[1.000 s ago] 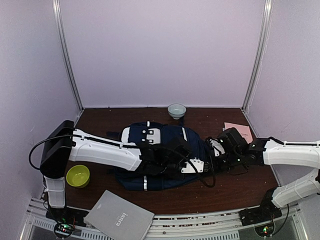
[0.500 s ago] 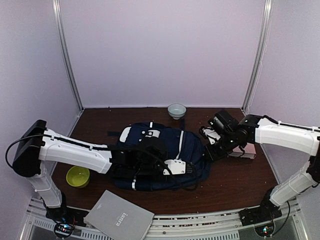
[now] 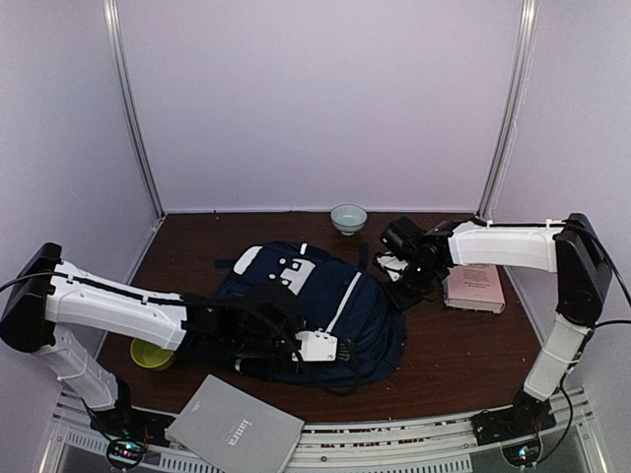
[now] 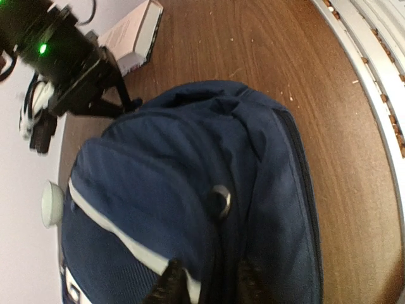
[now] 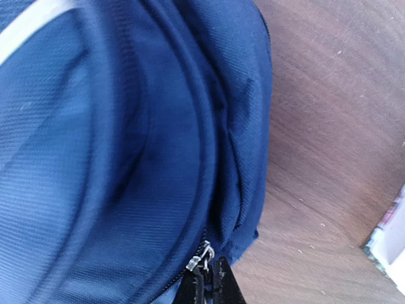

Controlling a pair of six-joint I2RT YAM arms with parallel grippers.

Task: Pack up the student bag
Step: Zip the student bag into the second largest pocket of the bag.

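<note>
Fingers (image 5: 191,290) of right gripper (image 5: 206,273) pinch zip pull (image 5: 201,256) — student bag (image 5: 114,158) navy, white-striped.

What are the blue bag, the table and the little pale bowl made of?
Student bag: woven fabric, matte navy; weave and soft folds show up close. Table: wood or wood-look laminate, dark brown, grain streaks, slight sheen. Pale bowl: perhaps glazed ceramic or plastic; too small to tell.

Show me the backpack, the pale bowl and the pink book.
student bag (image 3: 370,315), top view, navy fabric right of the white stripe.
pale bowl (image 3: 348,218), top view, its inside.
pink book (image 3: 478,291), top view, middle of its cover.
</note>
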